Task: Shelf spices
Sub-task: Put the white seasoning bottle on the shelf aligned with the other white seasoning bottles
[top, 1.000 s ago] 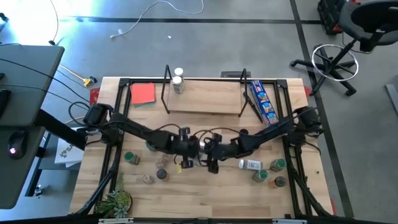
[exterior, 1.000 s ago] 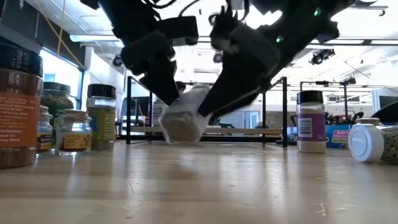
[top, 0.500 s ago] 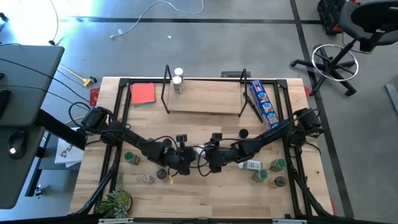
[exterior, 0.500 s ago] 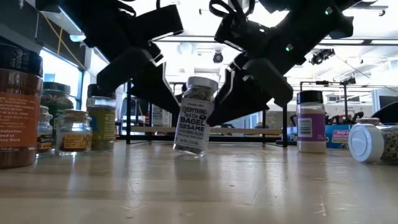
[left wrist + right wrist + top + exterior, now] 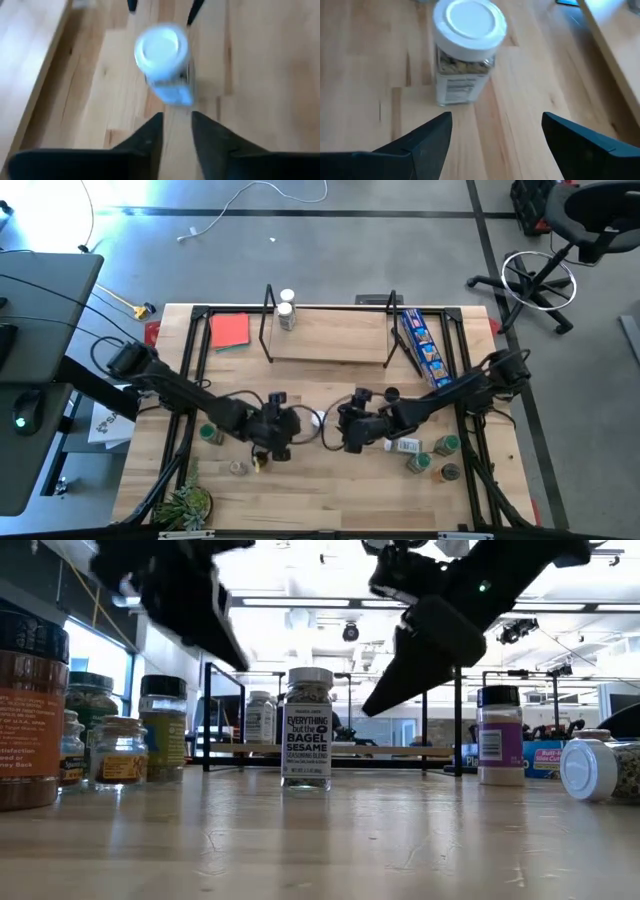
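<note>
Light wooden tabletop (image 5: pixel 320 840), bright office room behind. Centre: upright white-lidded glass jar (image 5: pixel 307 728), label "EVERYTHING BUT THE BAGEL SESAME", standing free. Left gripper (image 5: pixel 176 131) slightly parted, empty; right gripper (image 5: pixel 496 132) wide, empty. Far: wire-framed wooden shelf (image 5: pixel 328 335).

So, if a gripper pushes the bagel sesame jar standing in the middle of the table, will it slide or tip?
The bagel sesame jar is tall over a narrow base, so a push near its white lid would probably tip it. Once down, its square body would likely lie still, like the jar lying on its side. A low push should slide it on the smooth wooden table.
</note>
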`<move>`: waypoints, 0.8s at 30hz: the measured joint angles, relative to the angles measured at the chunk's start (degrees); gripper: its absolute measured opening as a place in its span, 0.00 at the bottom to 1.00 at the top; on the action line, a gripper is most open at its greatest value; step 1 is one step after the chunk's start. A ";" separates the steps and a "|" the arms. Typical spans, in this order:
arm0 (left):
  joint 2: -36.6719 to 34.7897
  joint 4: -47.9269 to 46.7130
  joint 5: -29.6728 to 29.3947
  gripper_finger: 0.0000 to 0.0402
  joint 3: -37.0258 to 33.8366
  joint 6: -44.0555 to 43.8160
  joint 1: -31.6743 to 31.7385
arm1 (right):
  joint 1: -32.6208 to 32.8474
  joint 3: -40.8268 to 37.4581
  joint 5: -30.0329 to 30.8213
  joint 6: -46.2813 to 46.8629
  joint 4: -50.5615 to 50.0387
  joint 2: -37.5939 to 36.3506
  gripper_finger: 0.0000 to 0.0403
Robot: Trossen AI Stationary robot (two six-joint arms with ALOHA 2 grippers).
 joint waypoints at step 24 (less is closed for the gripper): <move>6.85 18.60 13.05 0.76 -0.06 7.27 9.18 | 6.26 -0.13 8.47 10.15 -4.52 -0.38 0.75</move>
